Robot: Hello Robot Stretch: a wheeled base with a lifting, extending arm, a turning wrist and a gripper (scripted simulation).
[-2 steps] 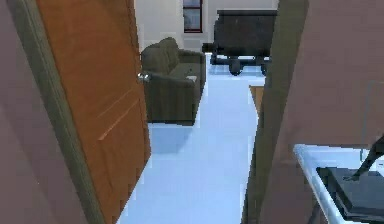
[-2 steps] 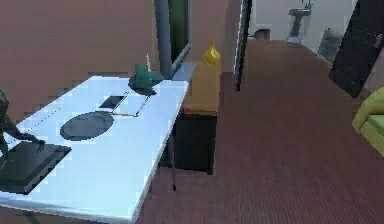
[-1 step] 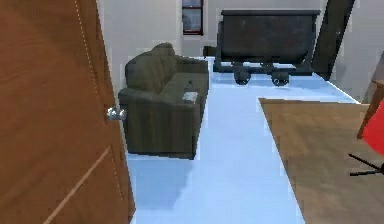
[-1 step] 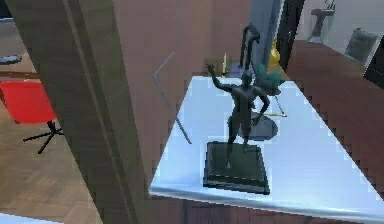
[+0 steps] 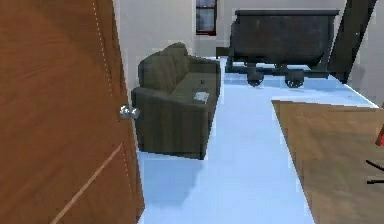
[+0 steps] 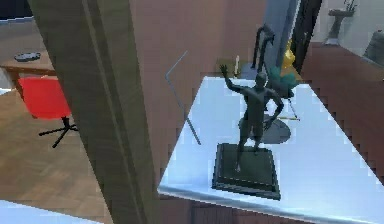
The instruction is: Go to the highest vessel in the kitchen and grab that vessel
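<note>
Wooden door (image 5: 60, 110) close, sofa (image 5: 175, 100) beyond; statue (image 6: 252, 120) on white table (image 6: 330, 170); cannot tell fingers' state.

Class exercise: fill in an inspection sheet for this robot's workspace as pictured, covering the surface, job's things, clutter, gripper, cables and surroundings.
surface: white table bearing a statue; pale blue floor ahead.
job's things: pale vase-like shape far off, too small to be sure it is a vessel.
clutter: dark statue upright on its base; behind it a dark curved stand and green leaves.
gripper: nothing seen.
cables: nothing seen.
surroundings: wooden door with a knob, dark sofa, dark piano-like thing, red chair, wooden desk.
</note>
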